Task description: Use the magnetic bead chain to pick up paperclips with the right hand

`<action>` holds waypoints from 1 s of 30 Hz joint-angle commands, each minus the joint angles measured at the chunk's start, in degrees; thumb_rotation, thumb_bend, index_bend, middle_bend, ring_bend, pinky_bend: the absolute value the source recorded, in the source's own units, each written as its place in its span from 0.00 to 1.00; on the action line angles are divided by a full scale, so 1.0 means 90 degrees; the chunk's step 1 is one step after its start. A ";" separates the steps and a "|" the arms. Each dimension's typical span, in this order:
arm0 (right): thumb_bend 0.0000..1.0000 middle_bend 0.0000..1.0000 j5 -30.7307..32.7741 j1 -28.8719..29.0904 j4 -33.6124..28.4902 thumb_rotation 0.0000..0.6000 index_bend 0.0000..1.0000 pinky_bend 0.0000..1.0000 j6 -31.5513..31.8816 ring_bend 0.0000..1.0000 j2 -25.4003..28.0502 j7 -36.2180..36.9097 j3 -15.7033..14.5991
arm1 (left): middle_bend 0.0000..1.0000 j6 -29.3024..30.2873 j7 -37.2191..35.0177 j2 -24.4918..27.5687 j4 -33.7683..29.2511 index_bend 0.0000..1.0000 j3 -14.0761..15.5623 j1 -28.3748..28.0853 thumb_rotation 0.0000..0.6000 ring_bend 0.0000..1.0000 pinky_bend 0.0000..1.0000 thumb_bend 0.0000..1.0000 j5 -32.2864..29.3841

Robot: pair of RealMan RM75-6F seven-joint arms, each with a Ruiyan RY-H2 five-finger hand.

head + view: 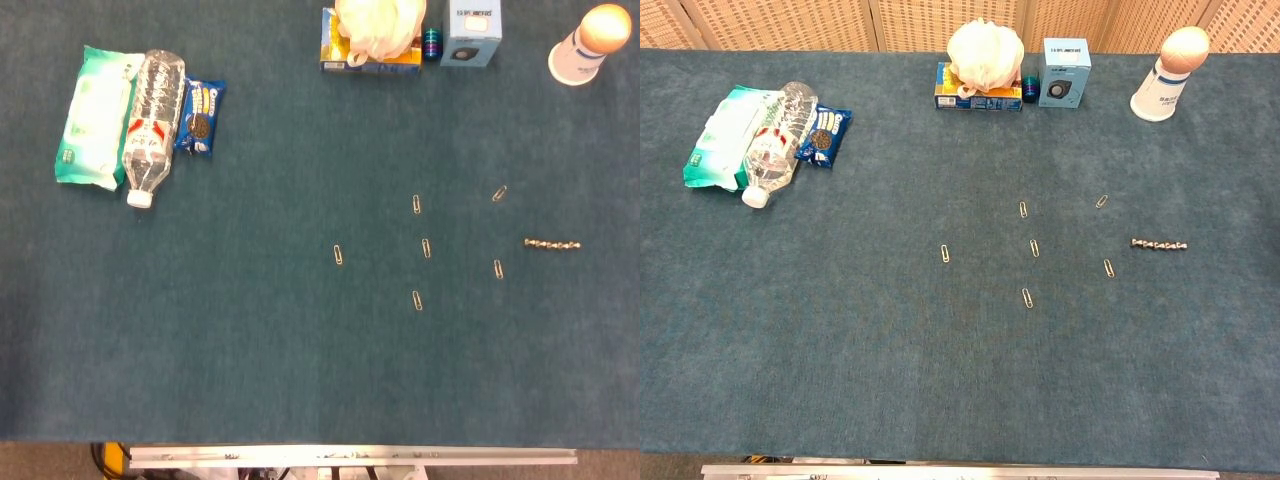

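Observation:
A short silver magnetic bead chain (552, 243) (1159, 244) lies flat on the blue-green table cloth at the right. To its left several paperclips are scattered, among them one nearest the chain (498, 268) (1108, 268), one in the middle (426, 248) (1034, 248) and one furthest left (340, 255) (945, 253). None of them touches the chain. Neither hand shows in the head view or the chest view.
At the back stand a yellow-blue box under a white plastic bag (378, 30) (983, 55), a light blue carton (470, 35) (1065, 72) and a white cup with an orange ball (588, 45) (1168, 75). A wipes pack (92, 118), a water bottle (153, 125) (772, 145) and a cookie packet (199, 117) lie at the left.

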 commanded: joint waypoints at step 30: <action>0.21 0.15 0.0647 0.0560 0.0239 1.00 0.47 0.23 -0.1002 0.06 -0.0660 -0.0803 -0.0076 | 0.45 0.0060 -0.0209 0.0163 -0.0067 0.61 -0.0088 0.0071 1.00 0.45 0.68 0.00 -0.0153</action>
